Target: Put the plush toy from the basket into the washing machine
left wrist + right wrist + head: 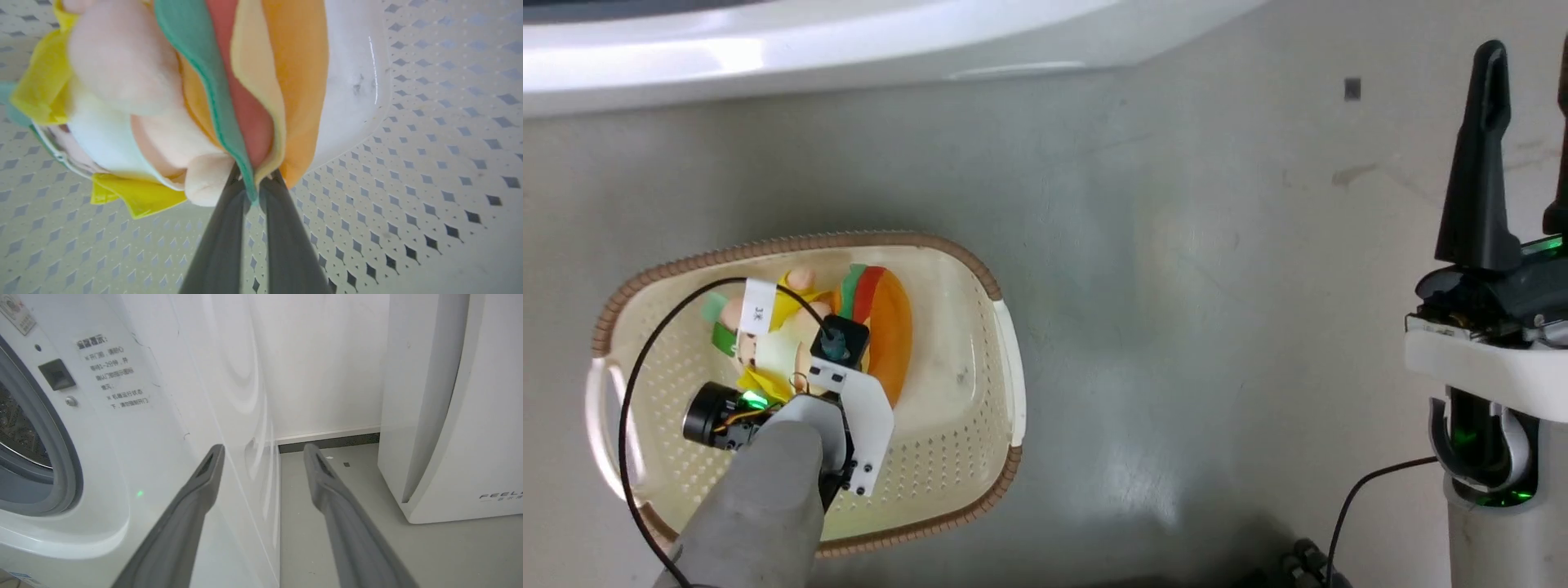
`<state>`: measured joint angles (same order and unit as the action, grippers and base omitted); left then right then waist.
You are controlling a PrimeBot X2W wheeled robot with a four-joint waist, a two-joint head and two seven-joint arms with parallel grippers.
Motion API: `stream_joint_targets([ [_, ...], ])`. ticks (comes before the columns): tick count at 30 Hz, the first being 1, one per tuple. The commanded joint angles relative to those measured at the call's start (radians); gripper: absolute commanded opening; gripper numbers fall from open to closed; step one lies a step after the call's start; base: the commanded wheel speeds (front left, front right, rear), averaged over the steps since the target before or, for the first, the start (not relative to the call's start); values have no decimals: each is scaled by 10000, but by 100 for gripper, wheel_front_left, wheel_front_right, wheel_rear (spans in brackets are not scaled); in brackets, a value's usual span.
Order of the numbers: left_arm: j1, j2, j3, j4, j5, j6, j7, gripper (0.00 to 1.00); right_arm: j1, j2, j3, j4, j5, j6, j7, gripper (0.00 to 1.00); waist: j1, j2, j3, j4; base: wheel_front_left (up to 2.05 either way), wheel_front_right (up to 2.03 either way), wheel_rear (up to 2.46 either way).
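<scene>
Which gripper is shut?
The left gripper, pinching the toy by its burger layers in the basket; the right gripper is open, empty, by the washer.

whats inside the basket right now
The plush toy lies in the basket, with the left claw pinching its hamburger edge. The left arm covers part of the toy and the basket floor beneath it, so anything under there cannot be seen.

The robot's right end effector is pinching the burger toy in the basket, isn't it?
Not quite. It's the left end effector that is shut on the plush toy in the basket, as the left wrist view shows. The right end effector is open and holds nothing.
</scene>
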<state>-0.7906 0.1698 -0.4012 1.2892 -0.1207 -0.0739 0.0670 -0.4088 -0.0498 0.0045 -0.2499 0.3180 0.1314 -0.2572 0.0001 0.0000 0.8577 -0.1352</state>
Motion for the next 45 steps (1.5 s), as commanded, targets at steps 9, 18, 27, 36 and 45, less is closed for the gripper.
stream_joint_targets([
  [9, 755, -422, -108, 15, -311, -242, -935, 0, 643, -4, -145, 497, -62, -7, -45, 100, -1, 0, -1766, 448, 0, 0, 0],
  [18, 1574, -749, -167, 15, -675, -414, -1844, 0, 1492, -4, -330, 911, -156, -7, -45, 100, -1, 0, -3396, 1104, 0, 0, 0],
  [27, 2413, -917, -311, 1, -864, -462, -2965, 0, 2367, -4, -530, 1216, -141, -7, -45, 100, -1, 0, -4988, 1599, 0, 0, 0],
  [36, 3072, -926, -178, -1389, -1011, -76, -3280, 0, 3149, -4, -728, 1322, -57, -7, -45, 100, -1, 0, -6159, 1958, 0, 0, 0],
  [45, 3927, -544, 150, -4330, -678, 570, -3286, 0, 3542, -4, -706, 1371, 26, -7, -45, 100, -1, 0, -6670, 2053, 0, 0, 0],
])
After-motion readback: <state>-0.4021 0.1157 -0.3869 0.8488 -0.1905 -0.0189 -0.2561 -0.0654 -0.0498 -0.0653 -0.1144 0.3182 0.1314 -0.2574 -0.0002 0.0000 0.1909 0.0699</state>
